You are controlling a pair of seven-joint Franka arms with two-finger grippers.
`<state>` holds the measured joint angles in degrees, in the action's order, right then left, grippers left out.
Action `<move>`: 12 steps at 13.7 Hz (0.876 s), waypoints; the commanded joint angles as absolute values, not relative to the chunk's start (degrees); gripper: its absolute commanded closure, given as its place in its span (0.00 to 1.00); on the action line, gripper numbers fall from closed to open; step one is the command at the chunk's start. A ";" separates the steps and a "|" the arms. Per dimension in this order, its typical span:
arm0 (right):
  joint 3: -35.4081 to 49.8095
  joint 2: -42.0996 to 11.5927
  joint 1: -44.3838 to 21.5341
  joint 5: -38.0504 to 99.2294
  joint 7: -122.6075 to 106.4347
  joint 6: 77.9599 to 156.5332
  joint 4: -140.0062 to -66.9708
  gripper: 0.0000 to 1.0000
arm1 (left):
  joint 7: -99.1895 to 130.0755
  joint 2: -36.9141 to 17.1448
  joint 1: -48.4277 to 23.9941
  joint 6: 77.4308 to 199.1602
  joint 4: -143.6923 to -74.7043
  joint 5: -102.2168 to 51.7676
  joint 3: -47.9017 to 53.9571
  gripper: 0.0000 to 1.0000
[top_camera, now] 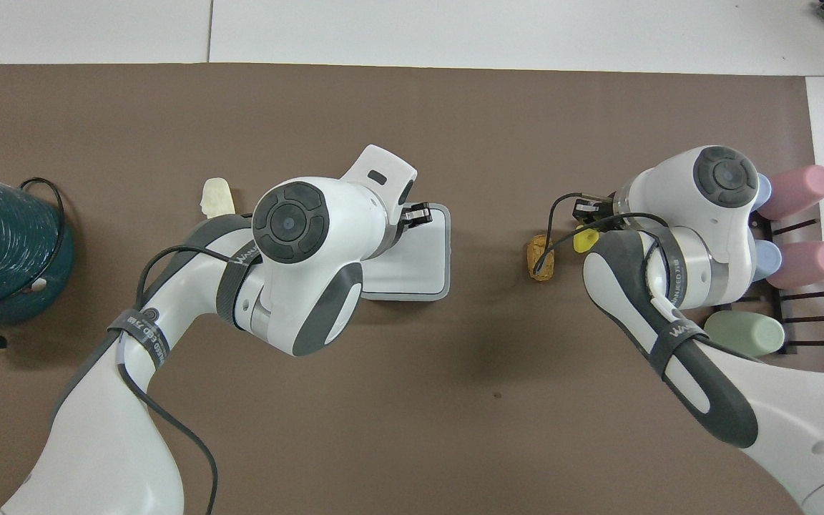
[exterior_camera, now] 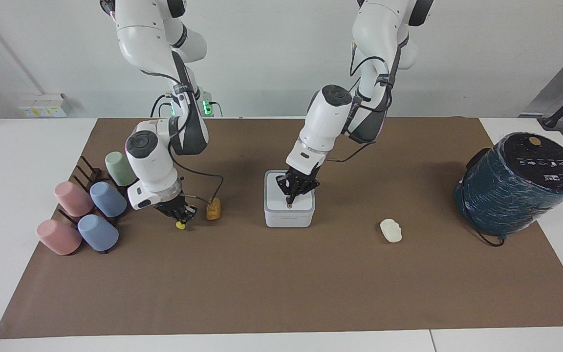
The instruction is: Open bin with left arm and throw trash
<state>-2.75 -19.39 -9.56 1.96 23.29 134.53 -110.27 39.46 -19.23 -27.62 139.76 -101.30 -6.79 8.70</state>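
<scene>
The white bin (exterior_camera: 289,217) stands mid-mat with its lid closed; it also shows in the overhead view (top_camera: 426,272). My left gripper (exterior_camera: 290,199) is shut, its tip down on the lid at the orange dot; it also shows from above (top_camera: 418,213). My right gripper (exterior_camera: 180,217) is shut on the yellow lump (exterior_camera: 180,225) and holds it low over the mat (top_camera: 584,239). The orange-brown lump (exterior_camera: 213,209) lies beside it (top_camera: 541,256). The creamy white lump (exterior_camera: 390,230) lies toward the left arm's end (top_camera: 216,197).
A dark teal cylinder (exterior_camera: 518,183) with a cable stands at the left arm's end of the mat. Pastel cups (exterior_camera: 88,210) lie on a dark rack at the right arm's end, close to my right gripper.
</scene>
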 commanded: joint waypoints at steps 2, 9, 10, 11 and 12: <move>-2.55 -16.97 -9.23 2.11 23.99 132.63 -108.64 1.00 | 39.64 -19.60 -28.92 138.88 -101.79 -7.47 7.56 1.00; -2.37 -10.03 -9.49 2.54 24.08 126.22 -108.37 1.00 | 38.85 -16.10 -25.41 112.35 -89.13 -7.03 7.03 1.00; -1.68 -9.15 -9.49 2.72 24.08 125.43 -108.28 1.00 | 38.85 -15.21 -24.70 109.02 -88.16 -6.94 7.03 1.00; -0.54 -8.62 -9.49 4.12 24.34 125.16 -108.28 1.00 | 38.85 -14.60 -24.18 104.81 -86.50 -6.94 6.94 1.00; 0.17 -8.35 -9.49 7.09 24.78 125.42 -108.19 1.00 | 38.76 -14.07 -23.47 101.11 -84.83 -6.94 6.77 1.00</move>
<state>-1.45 -9.56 -9.62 3.86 23.31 125.92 -107.87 39.38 -15.39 -24.66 107.47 -87.24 -6.79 7.07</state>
